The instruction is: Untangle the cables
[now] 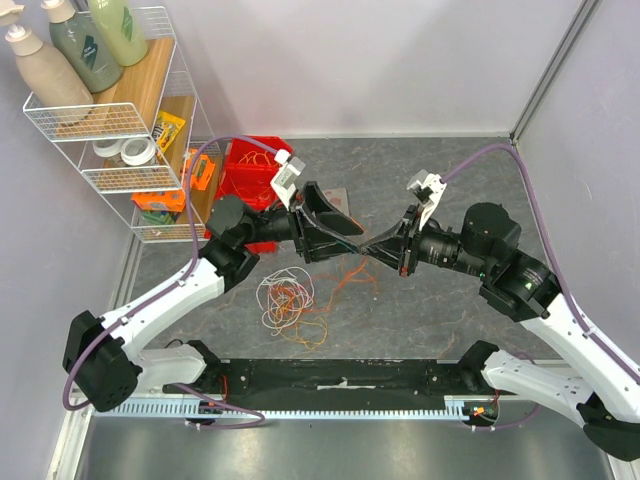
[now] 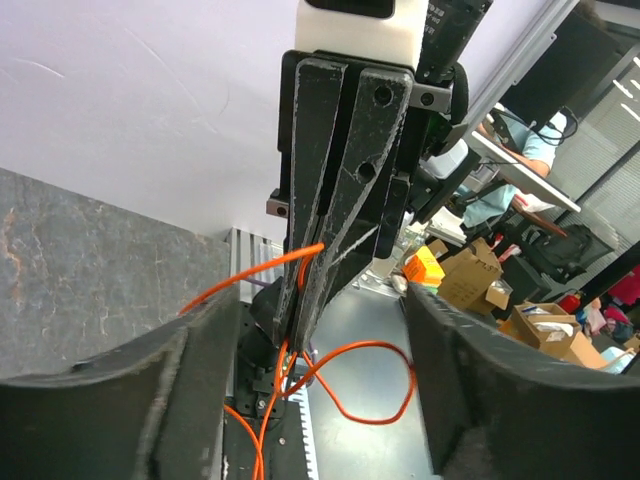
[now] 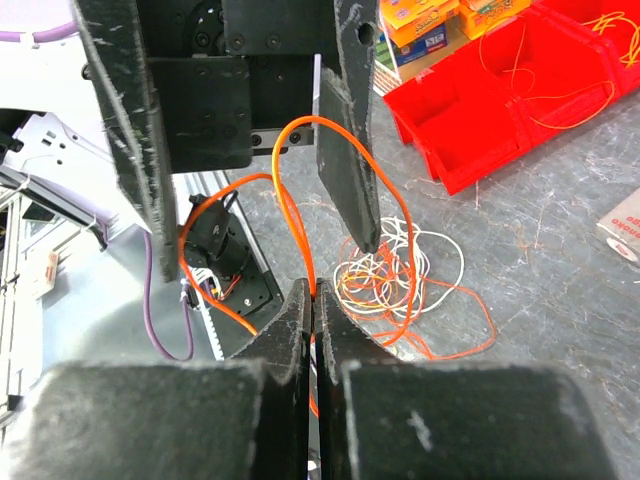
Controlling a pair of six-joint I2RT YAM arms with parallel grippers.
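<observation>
The cables (image 1: pixel 290 300) lie as a loose heap of white and orange loops on the grey table in front of the arms, also in the right wrist view as cables (image 3: pixel 385 270). One orange cable (image 3: pixel 300 215) rises out of it into my right gripper (image 3: pixel 316 290), which is shut on it. In mid-air above the heap, the right gripper (image 1: pixel 372 250) points its tip between the spread fingers of my left gripper (image 1: pixel 335 235). The left gripper (image 2: pixel 318 300) is open; the orange cable (image 2: pixel 385 385) hangs in a loop between its fingers (image 2: pixel 190 390), and no contact shows.
A red bin (image 1: pixel 255 170) with more orange wire stands behind the left arm. A white wire shelf (image 1: pixel 100 120) with bottles, tape rolls and snack packs fills the back left corner. Walls close off the back and right. The black base rail (image 1: pixel 340 375) runs along the near edge.
</observation>
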